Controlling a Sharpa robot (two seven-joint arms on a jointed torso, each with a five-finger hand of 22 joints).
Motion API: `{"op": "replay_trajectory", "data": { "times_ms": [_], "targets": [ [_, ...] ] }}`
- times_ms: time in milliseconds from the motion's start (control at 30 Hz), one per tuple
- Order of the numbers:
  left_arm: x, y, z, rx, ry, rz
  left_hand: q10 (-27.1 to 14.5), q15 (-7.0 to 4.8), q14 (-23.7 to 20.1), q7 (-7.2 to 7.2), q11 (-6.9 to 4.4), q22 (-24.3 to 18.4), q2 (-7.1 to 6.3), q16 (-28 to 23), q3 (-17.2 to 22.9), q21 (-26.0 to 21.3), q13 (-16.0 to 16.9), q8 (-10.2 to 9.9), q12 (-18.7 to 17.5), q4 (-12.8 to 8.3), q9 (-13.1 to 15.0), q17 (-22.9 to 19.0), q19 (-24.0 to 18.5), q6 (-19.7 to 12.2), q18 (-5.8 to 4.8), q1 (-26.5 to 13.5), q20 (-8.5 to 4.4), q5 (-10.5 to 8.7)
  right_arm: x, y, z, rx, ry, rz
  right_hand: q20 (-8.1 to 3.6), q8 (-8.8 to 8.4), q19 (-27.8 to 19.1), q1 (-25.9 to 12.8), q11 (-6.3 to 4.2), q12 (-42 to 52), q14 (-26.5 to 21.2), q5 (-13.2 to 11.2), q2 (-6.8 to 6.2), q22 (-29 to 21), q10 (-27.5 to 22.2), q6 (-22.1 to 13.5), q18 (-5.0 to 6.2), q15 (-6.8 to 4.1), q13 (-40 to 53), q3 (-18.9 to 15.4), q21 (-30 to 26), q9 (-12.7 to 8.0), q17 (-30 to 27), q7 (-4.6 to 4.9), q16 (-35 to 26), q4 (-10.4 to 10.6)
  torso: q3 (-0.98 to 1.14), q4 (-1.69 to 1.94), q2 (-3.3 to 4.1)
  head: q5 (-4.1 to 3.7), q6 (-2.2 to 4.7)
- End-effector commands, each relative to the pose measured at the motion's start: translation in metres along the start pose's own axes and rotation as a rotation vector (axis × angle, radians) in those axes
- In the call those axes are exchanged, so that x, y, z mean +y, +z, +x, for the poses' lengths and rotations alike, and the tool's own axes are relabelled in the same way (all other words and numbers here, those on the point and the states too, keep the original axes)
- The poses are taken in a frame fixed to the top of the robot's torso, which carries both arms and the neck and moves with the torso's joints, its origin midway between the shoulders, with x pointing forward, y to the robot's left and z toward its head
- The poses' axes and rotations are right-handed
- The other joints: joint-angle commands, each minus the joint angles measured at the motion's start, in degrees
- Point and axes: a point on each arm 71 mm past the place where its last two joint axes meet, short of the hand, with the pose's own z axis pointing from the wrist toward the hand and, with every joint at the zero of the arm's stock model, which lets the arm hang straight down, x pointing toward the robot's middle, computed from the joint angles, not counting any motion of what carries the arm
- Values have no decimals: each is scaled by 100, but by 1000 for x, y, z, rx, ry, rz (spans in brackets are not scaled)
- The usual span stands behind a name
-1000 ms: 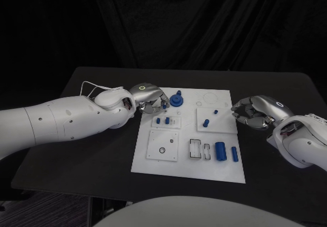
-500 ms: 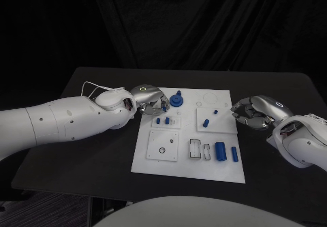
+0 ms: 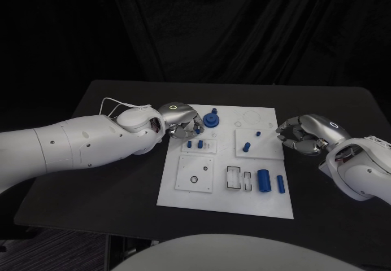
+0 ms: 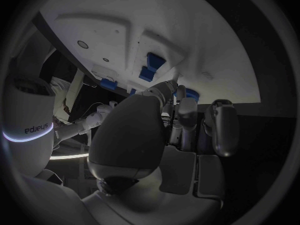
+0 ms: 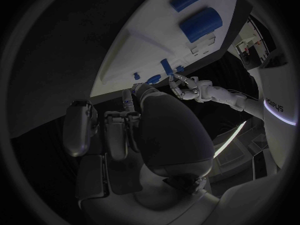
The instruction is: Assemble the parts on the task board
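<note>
The white task board [image 3: 186, 192] lies in the middle of the black table. My left hand [image 3: 181, 120] hovers over the board's far left corner, beside a blue gear with a peg [image 3: 212, 119]. Its fingertips pinch a small blue part [image 3: 197, 129], seen at the fingertips in the left wrist view as the blue part [image 4: 191, 94]. Two short blue pegs [image 3: 194, 144] stand in a small plate just in front of that hand. My right hand [image 3: 302, 135] hangs at the board's right edge with fingers curled in on nothing.
Other blue parts sit on the board: a small peg [image 3: 257, 134], a taller peg [image 3: 246, 147], a thick cylinder [image 3: 263, 179] and a thinner one [image 3: 280, 183]. A square plate with a round hole [image 3: 195, 173] lies near the board's front left. Bare black table [image 3: 106, 186] surrounds the board.
The left hand has crept a little toward the board's middle. The right hand and the parts have not moved.
</note>
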Motion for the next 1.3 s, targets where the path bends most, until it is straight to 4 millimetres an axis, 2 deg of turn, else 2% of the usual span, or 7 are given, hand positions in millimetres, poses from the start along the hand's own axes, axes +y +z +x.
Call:
{"op": "replay_trajectory", "data": {
  "times_ms": [33,633,800,867,967,1100,1300],
  "targets": [
    [-1,1,3,25,-5,0,-12,12,-45,15,43,1071,6,-44,-1,-15,-11,-27,-40,27,-9,-19,-30,21,-22,-50,4,-20,0,0,1,10,-3,6,17,-39,20,-63,47,-28,585,33,10,1075,332,25,12,37,1137,36,-20,-17,1405,16,-17,-3,0,-1,3,-6,0],
    [0,5,6,49,-6,-19,-7,48,-106,-6,83,1054,3,-115,23,-77,-40,-79,-90,-13,-37,-120,-69,-31,-10,-11,12,-11,0,0,3,20,-3,8,17,-39,20,-63,47,-28,585,33,10,1075,332,25,12,37,1137,36,-20,-17,1405,16,-17,-3,-5,7,1,22,0],
    [0,5,7,53,-7,-25,-143,126,-175,-201,190,1032,-57,-180,52,-166,-95,-272,-217,-42,-165,-220,-125,-440,4,-11,49,-67,0,-1,3,23,-4,9,18,-40,20,-63,48,-26,585,32,14,1075,333,27,12,37,1139,39,-20,-20,1405,16,-17,-3,-1,1,0,27,0],
    [0,5,7,52,-7,-24,-182,137,-200,-265,200,1024,-92,-198,61,-198,-104,-272,-239,-58,-215,-254,-144,-580,11,-4,63,-98,0,-1,3,22,-3,9,18,-40,20,-63,48,-26,585,32,14,1075,333,27,12,37,1139,39,-20,-20,1405,16,-17,-3,-2,-2,-1,31,0],
    [1,5,6,46,-6,-22,-220,146,-210,-285,214,1022,-118,-203,56,-209,-111,-265,-258,-62,-233,-265,-151,-615,13,-10,70,-133,0,-1,3,21,-3,9,18,-39,21,-63,48,-30,586,32,15,1076,330,31,12,38,1135,40,-17,-21,1406,16,-16,-3,-2,-1,0,33,0],
    [2,4,5,28,-4,-25,-427,200,-254,-388,282,1008,-168,-226,59,-266,-129,-267,-340,-60,-312,-311,-184,-850,22,-27,105,-188,0,-1,3,20,-3,9,18,-39,21,-63,48,-30,586,32,15,1076,330,31,12,38,1135,40,-17,-21,1406,16,-16,-3,1,1,3,32,0],
    [8,-1,-2,-66,11,-31,-630,253,-279,-482,349,1001,-185,-224,55,-304,-121,-264,-380,-64,-377,-332,-203,-1090,28,-28,151,-200,0,-2,3,19,-2,10,18,-39,21,-63,48,-30,586,32,15,1076,330,31,12,38,1135,40,-17,-21,1406,16,-16,-3,0,4,3,25,0]
  ]
}}
